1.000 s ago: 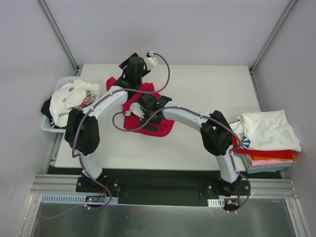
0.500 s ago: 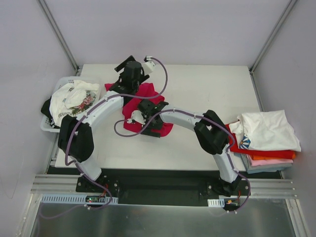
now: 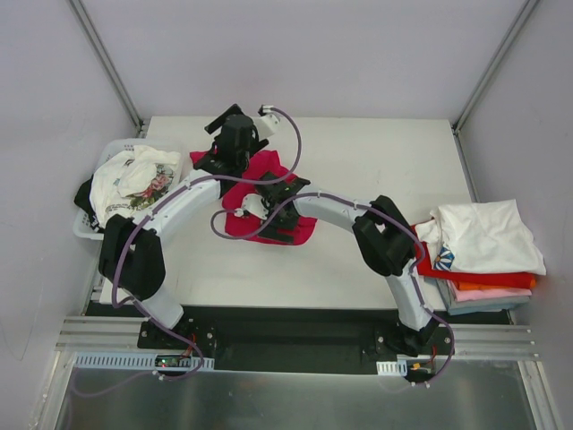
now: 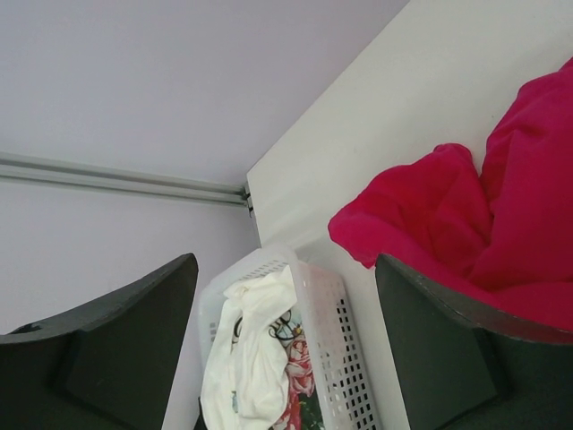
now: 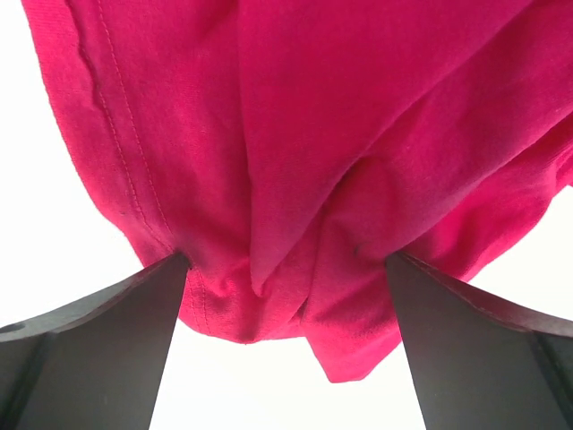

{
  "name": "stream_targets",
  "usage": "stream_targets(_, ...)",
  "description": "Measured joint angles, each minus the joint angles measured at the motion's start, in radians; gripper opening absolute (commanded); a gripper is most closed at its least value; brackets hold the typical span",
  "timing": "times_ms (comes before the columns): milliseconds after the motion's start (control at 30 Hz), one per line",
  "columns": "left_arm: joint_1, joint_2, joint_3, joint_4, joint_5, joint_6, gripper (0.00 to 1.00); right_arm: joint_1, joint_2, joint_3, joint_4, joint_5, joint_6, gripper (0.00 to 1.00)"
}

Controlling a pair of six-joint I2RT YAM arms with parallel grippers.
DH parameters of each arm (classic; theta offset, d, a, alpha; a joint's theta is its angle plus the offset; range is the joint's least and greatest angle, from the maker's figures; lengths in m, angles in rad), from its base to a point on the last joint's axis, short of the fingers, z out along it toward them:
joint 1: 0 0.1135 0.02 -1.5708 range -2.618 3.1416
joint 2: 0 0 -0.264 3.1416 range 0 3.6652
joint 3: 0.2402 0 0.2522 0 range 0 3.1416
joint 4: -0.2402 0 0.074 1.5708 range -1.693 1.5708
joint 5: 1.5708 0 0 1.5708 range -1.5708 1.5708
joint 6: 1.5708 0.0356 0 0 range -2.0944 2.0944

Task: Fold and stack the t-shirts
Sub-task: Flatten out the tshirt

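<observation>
Clearly we see both spread wide — left gripper empty, right gripper straddling the crumpled crimson-magenta cloth t-shirt, unpinched.

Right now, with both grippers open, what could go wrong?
The crimson shirt lies bunched under the right gripper, so closing may pinch several layers. The left gripper frames only air beside the cloth and may miss it. The folded stack reaches past the table edge and could slide.
</observation>
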Motion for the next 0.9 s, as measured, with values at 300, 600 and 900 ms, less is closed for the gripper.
stream_targets(300,-0.001,-0.035,-0.033,-0.006,-0.002,0.015,0.81,-0.039,-0.036,-0.063,0.026,-0.088,-0.015,0.99)
stream_targets(600,-0.007,-0.169,-0.062,0.002,-0.011,0.055,0.81,-0.139,-0.186,-0.293,-0.014,-0.124,-0.060,0.99)
stream_targets(900,-0.007,-0.214,-0.148,-0.001,-0.019,0.060,0.81,-0.241,-0.248,-0.392,-0.100,-0.048,-0.102,0.99)
